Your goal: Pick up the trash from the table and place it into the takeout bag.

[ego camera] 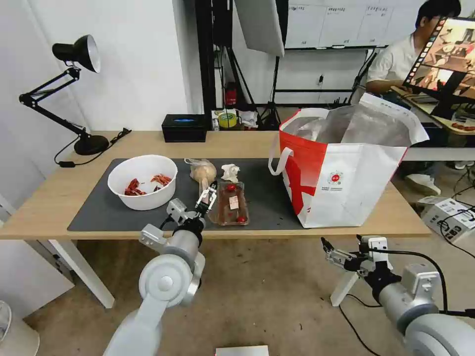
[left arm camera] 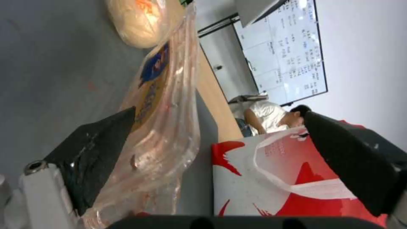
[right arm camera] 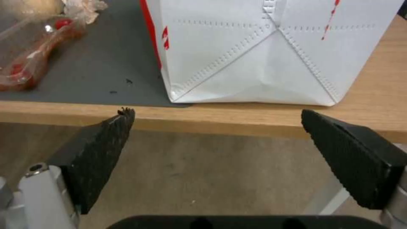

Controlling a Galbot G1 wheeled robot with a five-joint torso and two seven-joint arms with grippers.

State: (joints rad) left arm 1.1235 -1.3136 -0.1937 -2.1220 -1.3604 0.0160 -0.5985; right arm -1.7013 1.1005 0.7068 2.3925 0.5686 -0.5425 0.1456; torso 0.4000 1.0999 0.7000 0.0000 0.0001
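Because the trash must go into the takeout bag (ego camera: 341, 183), the left gripper (ego camera: 207, 196) reaches with its fingers wide around the clear tray with the cherry tomatoes, left of that tote, while the right gripper (ego camera: 339, 254) waits wide a little above surface (ego camera: 49, 198) height.

The right end effector (right arm camera: 216, 127), fingers spread, hangs in front of the table (right arm camera: 254, 119) edge facing the takeout bag (right arm camera: 263, 54).

White bowl (ego camera: 142, 181) holds red scraps; the mat (ego camera: 99, 207) is dark grey on a light-wood desk (ego camera: 59, 198). The bag (ego camera: 341, 173) is white and red, silver-lined, with a round red logo.
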